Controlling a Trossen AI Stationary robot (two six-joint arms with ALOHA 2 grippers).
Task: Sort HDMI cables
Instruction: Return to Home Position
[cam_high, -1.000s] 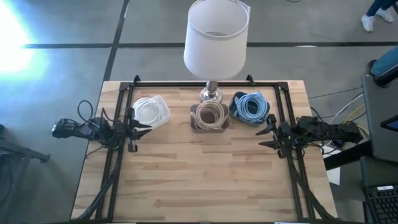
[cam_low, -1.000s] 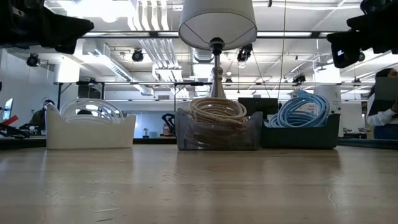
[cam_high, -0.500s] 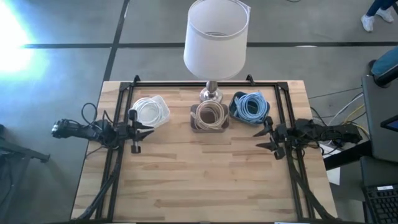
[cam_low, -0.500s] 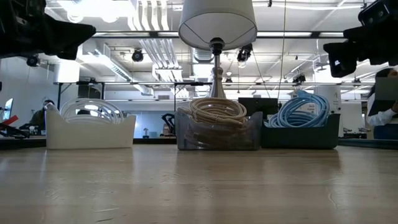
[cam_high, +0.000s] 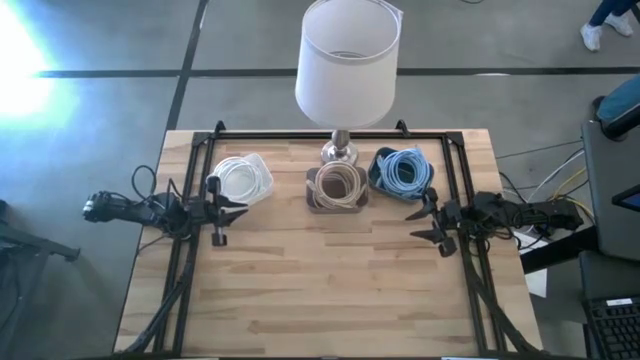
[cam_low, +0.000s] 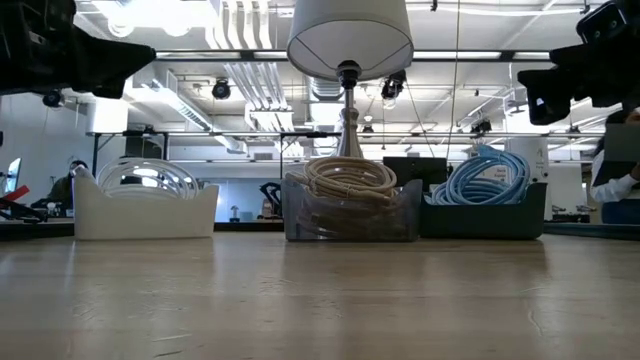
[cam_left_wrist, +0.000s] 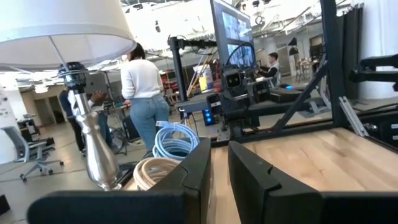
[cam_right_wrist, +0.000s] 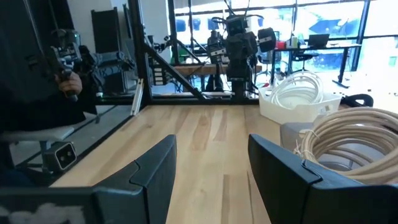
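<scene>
Three sets of coiled HDMI cables lie in bins along the table's far side. The white coils (cam_high: 240, 178) fill a white bin (cam_low: 145, 212), the beige coils (cam_high: 338, 183) a clear bin (cam_low: 350, 220), and the light blue coils (cam_high: 402, 170) a dark bin (cam_low: 485, 222). My left gripper (cam_high: 228, 208) hovers just near of the white bin, with only a narrow gap between its fingers (cam_left_wrist: 219, 149). My right gripper (cam_high: 415, 225) hovers near of the blue coils, open and empty (cam_right_wrist: 211, 146). Both are above the table.
A lamp with a white shade (cam_high: 347, 60) stands behind the beige bin on a metal base (cam_high: 340, 152). Black frame rails (cam_high: 190, 260) (cam_high: 470, 280) run along both sides of the table. Bare wood (cam_high: 330, 290) spreads across the near half. A person (cam_left_wrist: 146, 93) stands in the room beyond.
Both grippers have drifted a little inward, the left toward the table's right edge and the right toward its left edge. The coils and bins have stayed where they were.
</scene>
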